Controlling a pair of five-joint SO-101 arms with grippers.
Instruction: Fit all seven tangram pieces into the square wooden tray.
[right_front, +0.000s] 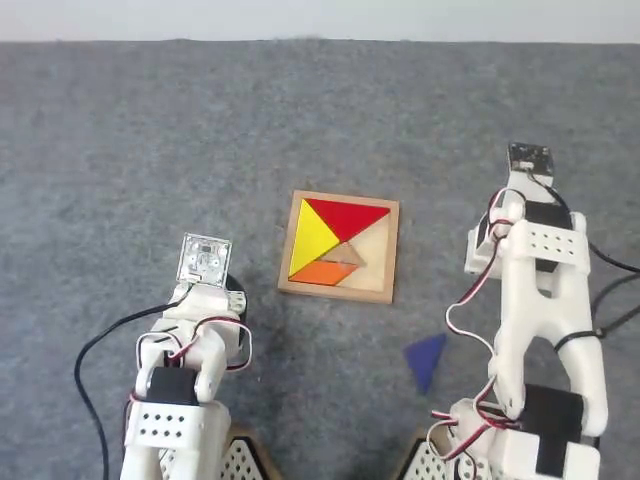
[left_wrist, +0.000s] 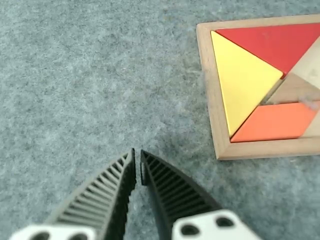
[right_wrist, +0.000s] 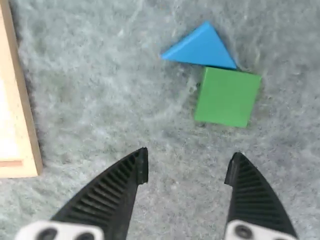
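Tangram job roughly half done: the tray (right_front: 336, 291) held a red triangle (right_front: 348, 217), a yellow triangle (right_front: 311, 240) and an orange piece (right_front: 322, 272), packed edge to edge, with pale wood showing over the rest of it. Whether a tan shape there was a fourth piece I could not tell. The left claw (left_wrist: 137, 155) was pinched closed and empty over the grey carpet (right_front: 150, 130), with the tray near it, ahead and toward the other arm. The right claw (right_wrist: 190, 160) stood spread wide and empty, a green square (right_wrist: 227, 96) just ahead of its tips and a blue triangle (right_wrist: 202, 47) touching the square's far edge. A darker blue triangle (right_front: 427, 358) lay alone back by that arm's base, apparently a separate piece. At least three pieces looked left to place
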